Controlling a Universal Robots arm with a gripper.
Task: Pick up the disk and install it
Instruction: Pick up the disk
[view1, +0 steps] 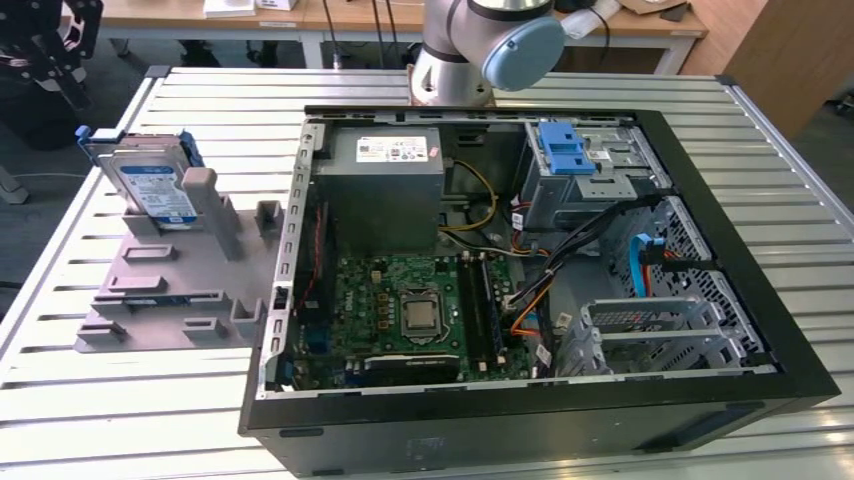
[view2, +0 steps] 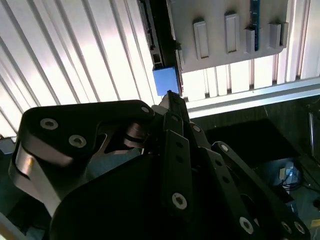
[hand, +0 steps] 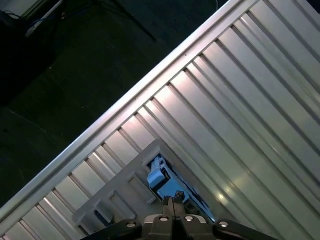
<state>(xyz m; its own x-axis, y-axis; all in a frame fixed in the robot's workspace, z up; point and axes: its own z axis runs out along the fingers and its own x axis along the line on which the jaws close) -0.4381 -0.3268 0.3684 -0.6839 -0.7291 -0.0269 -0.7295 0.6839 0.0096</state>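
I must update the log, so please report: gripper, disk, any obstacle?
Gripper shut, empty, above the disk. Disk upright in grey holder, outside the computer case. Nothing seen between them.

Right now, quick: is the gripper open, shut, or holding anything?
Gripper: shut, holding nothing; the disk stands in its grey holder.

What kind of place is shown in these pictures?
Probably a robotics lab set up for computer assembly. A robot arm stands at a slatted metal table, an open PC case lies on it, and the disk stands on edge in a grey fixture. Desks stand behind.
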